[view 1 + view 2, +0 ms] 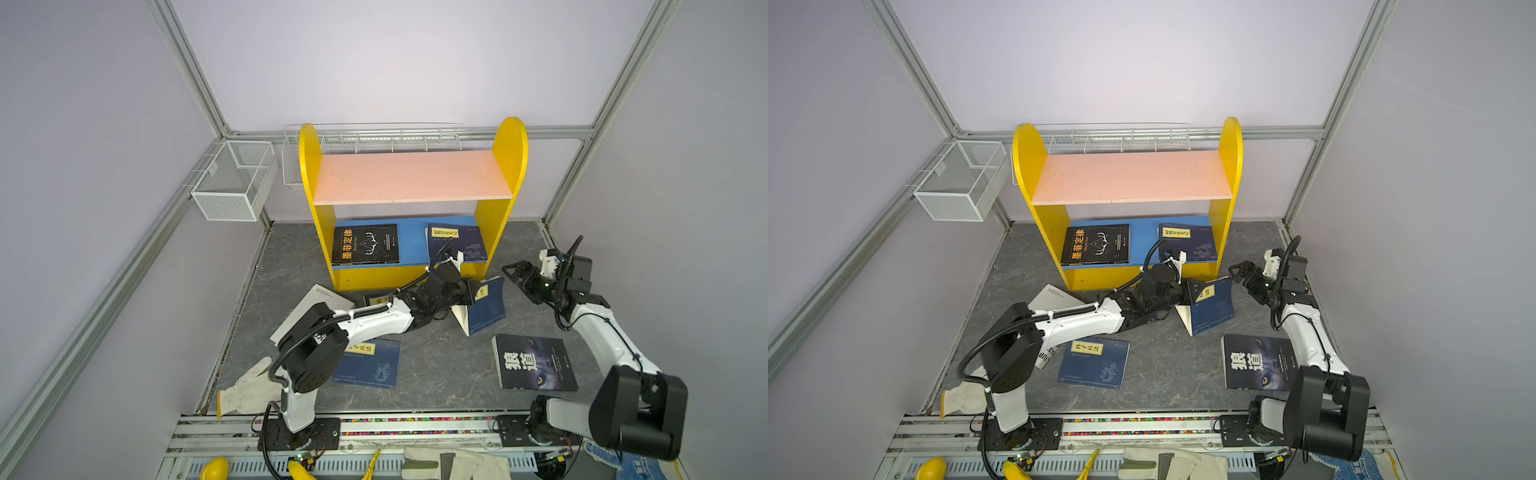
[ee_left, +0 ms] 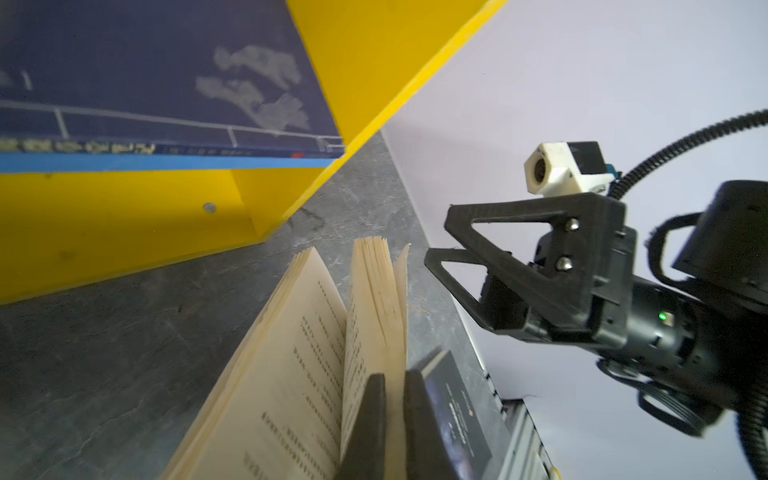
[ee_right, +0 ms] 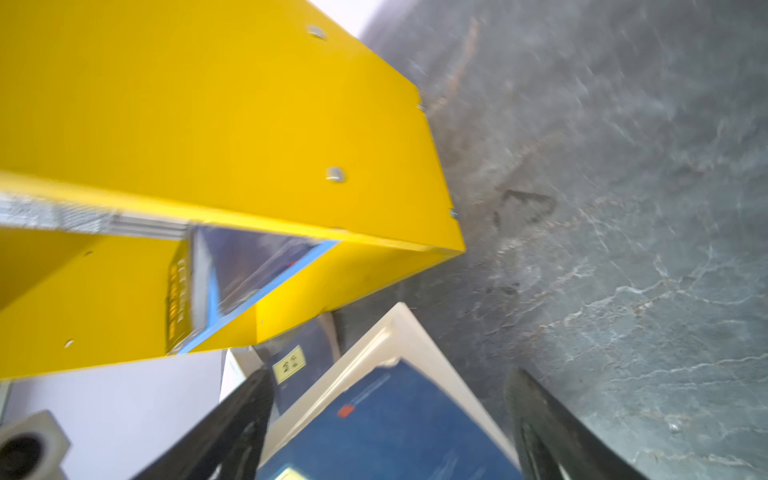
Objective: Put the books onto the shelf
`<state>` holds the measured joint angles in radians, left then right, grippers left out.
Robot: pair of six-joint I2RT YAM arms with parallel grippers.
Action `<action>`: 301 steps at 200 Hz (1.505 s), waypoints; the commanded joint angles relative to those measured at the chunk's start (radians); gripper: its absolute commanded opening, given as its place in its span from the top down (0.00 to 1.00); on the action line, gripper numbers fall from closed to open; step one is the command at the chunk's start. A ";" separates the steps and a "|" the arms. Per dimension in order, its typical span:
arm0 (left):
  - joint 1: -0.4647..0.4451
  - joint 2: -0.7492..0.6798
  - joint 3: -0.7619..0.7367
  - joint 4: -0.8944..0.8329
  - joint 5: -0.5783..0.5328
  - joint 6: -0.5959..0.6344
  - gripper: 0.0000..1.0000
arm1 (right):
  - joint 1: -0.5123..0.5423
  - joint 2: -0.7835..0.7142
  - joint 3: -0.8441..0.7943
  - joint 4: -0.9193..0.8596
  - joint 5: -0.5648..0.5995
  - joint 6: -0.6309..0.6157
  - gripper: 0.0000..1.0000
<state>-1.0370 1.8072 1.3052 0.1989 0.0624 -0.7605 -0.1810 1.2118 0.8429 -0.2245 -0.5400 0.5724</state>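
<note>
The right gripper (image 3: 388, 376) holds its two dark fingers (image 3: 232, 419) wide apart, nearest the camera. Between them shows a navy book (image 3: 386, 428) with a small red mark and cream page edges along two sides. Just past it, a dark cover carries a small yellow label (image 3: 289, 362). Beyond stands the shelf (image 3: 208, 116), its yellow side panel dotted with screws. A blurred book (image 3: 249, 257) lies on its blue lower board (image 3: 266, 291). Grey marbled tabletop (image 3: 623, 208) spreads beside the shelf, and a white camera housing (image 3: 29, 444) sits close by
</note>
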 commanded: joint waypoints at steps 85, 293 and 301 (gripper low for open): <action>0.100 -0.494 0.012 -0.155 0.160 0.161 1.00 | 0.006 -0.520 0.064 -0.011 -0.403 0.171 0.11; 0.182 -0.422 0.021 0.175 0.431 -0.110 1.00 | 0.122 -0.529 -0.002 0.330 -0.419 0.440 0.59; 0.190 -0.412 0.024 0.192 0.439 -0.123 1.00 | 0.125 -0.535 -0.003 0.324 -0.417 0.439 0.62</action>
<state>-0.8677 1.3743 1.3151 0.2829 0.4736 -0.8303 -0.0715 0.6922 0.8509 0.0341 -0.9436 0.9695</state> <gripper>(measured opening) 0.070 0.411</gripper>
